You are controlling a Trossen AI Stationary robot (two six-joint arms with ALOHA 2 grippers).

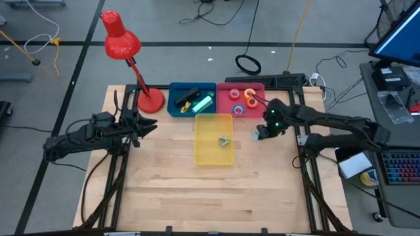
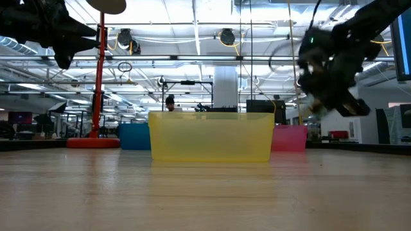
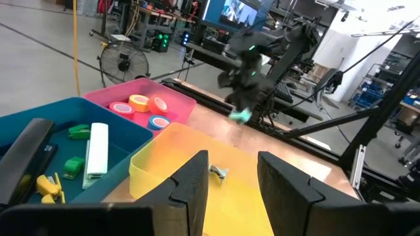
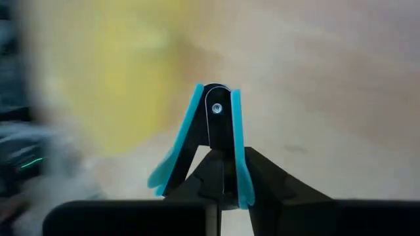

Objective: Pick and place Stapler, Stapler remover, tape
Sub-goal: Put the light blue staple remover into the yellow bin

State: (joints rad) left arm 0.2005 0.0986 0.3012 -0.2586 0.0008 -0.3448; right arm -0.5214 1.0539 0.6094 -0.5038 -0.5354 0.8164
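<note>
One remover (image 1: pixel 224 140) already in yellow bin (image 1: pixel 213 157); right gripper (image 1: pixel 260 134) jaws clamped on teal remover (image 4: pixel 209 141) — airborne beside bin. Left gripper (image 1: pixel 146 126) half-open, empty. Staplers (image 1: pixel 186 97), tape (image 1: pixel 243 100) unmoved.

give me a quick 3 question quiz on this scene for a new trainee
1. True or false: the right hand is shut on a teal staple remover.
2. Which bin holds the tape rolls? A) blue bin B) pink bin C) yellow bin
3. What is the only thing lying in the yellow bin?

Key
1. True. The remover is pinched between its fingers, above the table beside the yellow bin.
2. B. They lie in the pink bin; the blue bin holds a black stapler and green pieces.
3. One small grey staple remover.
</note>
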